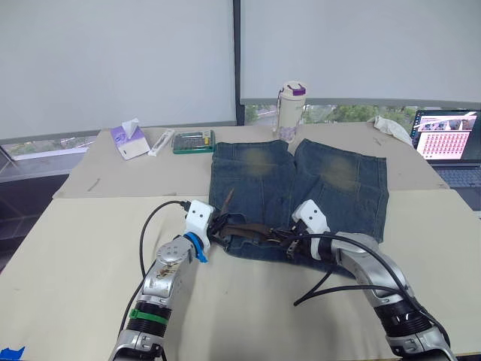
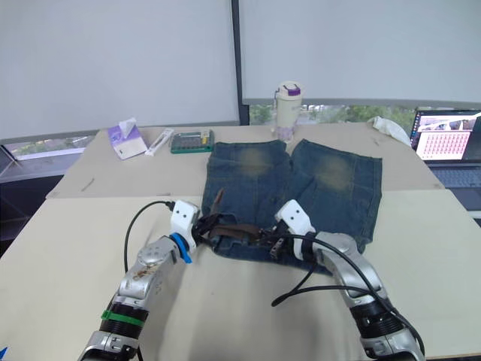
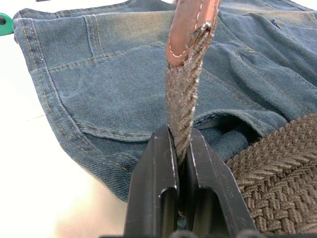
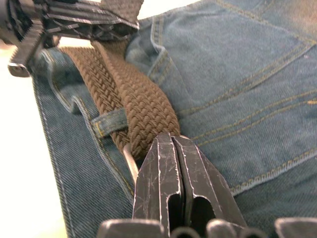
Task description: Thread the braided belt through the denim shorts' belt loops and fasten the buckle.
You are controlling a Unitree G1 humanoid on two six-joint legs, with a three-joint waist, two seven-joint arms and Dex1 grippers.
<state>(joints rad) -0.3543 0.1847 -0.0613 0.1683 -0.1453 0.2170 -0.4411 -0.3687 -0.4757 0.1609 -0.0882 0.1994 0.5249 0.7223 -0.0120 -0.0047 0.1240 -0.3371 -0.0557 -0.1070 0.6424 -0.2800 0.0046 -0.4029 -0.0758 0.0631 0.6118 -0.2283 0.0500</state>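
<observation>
Braided belt [image 4: 133,99] is lain along the denim shorts' [image 1: 331,188] waistband mid-table, passed under one belt loop [image 4: 110,121]. Left gripper [image 3: 183,163] jaws are clamped on its leather-tipped end; right gripper [image 4: 173,163] jaws are closed at the belt. Fastening is judged outstanding.

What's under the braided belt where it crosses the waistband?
Under the braided belt lie the denim shorts; one belt loop crosses over a strand. The cloth beneath the belt itself is covered.
</observation>
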